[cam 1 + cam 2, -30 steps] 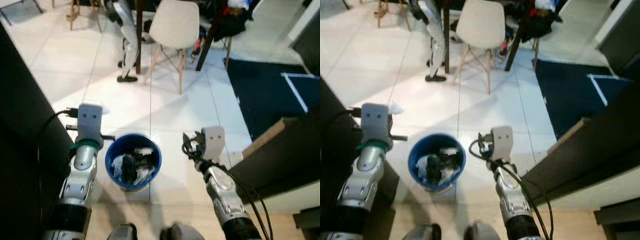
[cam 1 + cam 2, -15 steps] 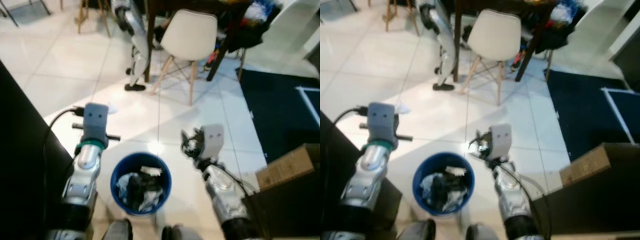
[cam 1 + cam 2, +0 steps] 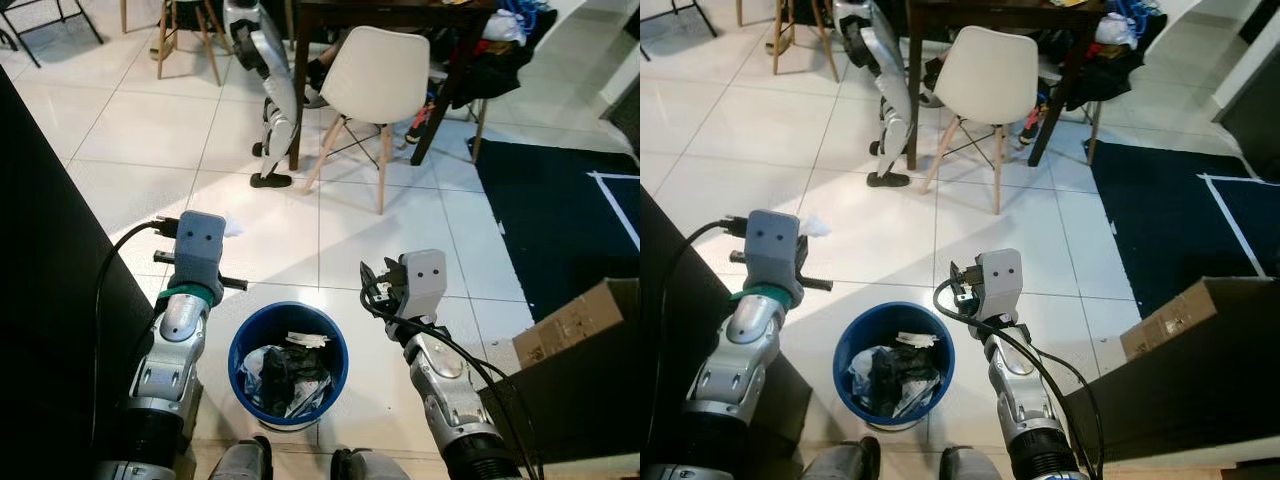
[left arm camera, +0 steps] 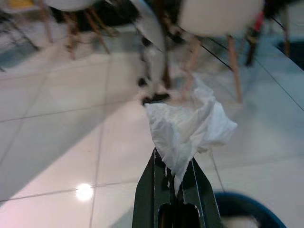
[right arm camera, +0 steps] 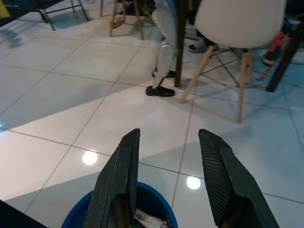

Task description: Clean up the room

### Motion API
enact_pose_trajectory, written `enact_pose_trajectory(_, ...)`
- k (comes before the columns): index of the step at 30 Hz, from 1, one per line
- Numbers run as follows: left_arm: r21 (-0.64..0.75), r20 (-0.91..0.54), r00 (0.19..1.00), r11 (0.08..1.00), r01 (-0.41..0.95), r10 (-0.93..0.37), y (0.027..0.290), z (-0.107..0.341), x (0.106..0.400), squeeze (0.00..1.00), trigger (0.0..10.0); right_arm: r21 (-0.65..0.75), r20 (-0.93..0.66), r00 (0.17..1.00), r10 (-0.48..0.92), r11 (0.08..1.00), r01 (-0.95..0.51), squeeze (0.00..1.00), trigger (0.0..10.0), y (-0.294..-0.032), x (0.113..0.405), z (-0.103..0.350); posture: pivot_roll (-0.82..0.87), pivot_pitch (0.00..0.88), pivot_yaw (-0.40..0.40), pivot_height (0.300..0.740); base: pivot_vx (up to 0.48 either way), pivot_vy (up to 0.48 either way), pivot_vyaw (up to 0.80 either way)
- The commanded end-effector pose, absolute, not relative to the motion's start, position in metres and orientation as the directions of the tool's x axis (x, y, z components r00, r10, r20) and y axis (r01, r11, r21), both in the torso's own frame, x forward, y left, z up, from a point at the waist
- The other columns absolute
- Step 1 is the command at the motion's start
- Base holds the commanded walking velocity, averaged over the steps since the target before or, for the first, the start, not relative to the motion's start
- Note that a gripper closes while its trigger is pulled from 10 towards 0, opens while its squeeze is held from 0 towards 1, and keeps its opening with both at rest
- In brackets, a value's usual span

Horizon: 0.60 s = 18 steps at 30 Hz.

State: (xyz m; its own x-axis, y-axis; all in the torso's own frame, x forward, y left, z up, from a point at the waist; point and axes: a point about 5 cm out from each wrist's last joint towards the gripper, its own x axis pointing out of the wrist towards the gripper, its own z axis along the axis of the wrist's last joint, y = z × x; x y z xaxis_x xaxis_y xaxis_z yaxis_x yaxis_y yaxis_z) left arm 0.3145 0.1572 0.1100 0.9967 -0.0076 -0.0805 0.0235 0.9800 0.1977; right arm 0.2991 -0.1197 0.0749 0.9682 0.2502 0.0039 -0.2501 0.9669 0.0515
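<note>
The room is brightly lit from overhead. Round glints of ceiling lamps sit on the glossy white floor tiles, and a broad darker band of shadow crosses the floor diagonally in both eye views. Those views are sharp, with straight lines bending slightly toward the edges. The dark counter on the robot's left is nearly featureless black. The left wrist view is soft: chair legs far off smear, while the white tissue is clearer. The right wrist view is crisp; its black fingers catch a dull sheen.
</note>
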Motion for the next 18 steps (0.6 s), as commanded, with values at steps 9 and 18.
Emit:
enact_pose_trajectory(9,0.181,-0.334,0.938,0.970,0.162,-0.094,0.146,0.074,0.331,0.00,10.0,0.049,-0.001,0.965,0.260,0.964,-0.260,0.00,10.0,-0.116,0.296,0.073,-0.03,0.090,-0.014,0.740,0.000,0.000,0.00)
enact_pose_trajectory(18,0.160,-0.427,0.888,0.952,0.259,-0.170,0.132,0.071,0.350,0.39,10.0,0.052,0.009,0.963,0.270,0.961,-0.270,0.00,10.0,-0.113,0.292,0.075,-0.05,0.121,-0.006,0.740,0.000,0.000,0.00)
